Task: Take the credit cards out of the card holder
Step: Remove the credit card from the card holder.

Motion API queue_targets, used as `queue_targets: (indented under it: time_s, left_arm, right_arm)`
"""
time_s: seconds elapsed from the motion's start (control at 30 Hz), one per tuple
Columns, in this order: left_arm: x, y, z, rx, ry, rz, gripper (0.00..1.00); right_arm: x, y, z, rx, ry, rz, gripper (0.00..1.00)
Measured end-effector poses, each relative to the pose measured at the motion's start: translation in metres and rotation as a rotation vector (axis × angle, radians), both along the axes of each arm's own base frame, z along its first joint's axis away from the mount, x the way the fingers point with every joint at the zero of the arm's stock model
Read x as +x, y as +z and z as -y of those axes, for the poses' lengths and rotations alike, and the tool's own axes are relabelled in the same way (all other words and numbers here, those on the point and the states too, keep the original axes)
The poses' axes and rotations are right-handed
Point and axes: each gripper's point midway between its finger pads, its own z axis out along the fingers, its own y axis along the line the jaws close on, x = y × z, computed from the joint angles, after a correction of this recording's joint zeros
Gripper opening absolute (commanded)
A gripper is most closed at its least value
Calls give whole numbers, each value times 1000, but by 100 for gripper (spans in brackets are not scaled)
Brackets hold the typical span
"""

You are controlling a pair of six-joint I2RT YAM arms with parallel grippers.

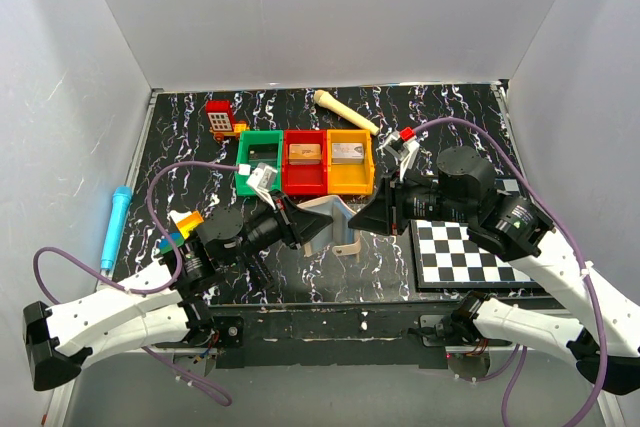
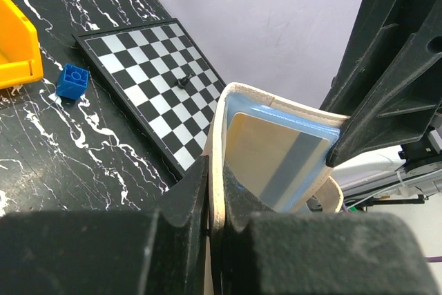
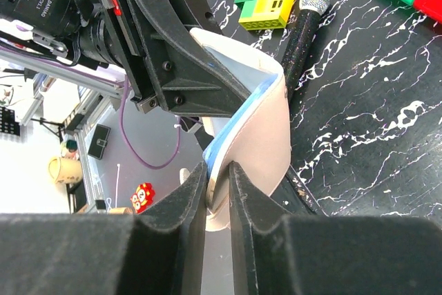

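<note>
While amid white walls [image 1: 330,7], black-marbled table [image 1: 190,137]

Top external: fixed high at near side, looking down and forward over whole bench [image 1: 200,147]. Left wrist: very close behind left tool [image 2: 215,170], facing rightward over chequered board [image 2: 155,81] toward enclosure wall [image 2: 276,25]. Right wrist: very close behind right tool [image 3: 215,170], facing leftward past bench edge. Shared by all three: card holder [image 1: 322,215], mid-bench.

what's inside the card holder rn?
One pale card with a grey stripe sits in the blue-grey pocket of the card holder. Pocket hides its lower end; any cards behind it can't be seen.
</note>
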Motion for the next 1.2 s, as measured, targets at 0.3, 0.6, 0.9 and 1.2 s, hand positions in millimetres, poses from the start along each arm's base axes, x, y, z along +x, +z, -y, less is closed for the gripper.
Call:
queue_targets:
  time_s: [0.3,0.6,0.9,1.2]
  left_arm:
    - [0,0,1,-4,-4,-5,0]
    - [0,-5,8,6,-23,-12,0]
    - [-1,-8,10,12,-36,-24,0]
    - [-4,-3,12,-9,-52,-16,71]
  right_arm:
    - [1,0,1,-1,-5,2,4]
    - [1,-4,2,-18,-14,-8,15]
    - [1,-7,3,-30,-18,-15,1]
    - [12,-25,9,-114,-84,-34,1]
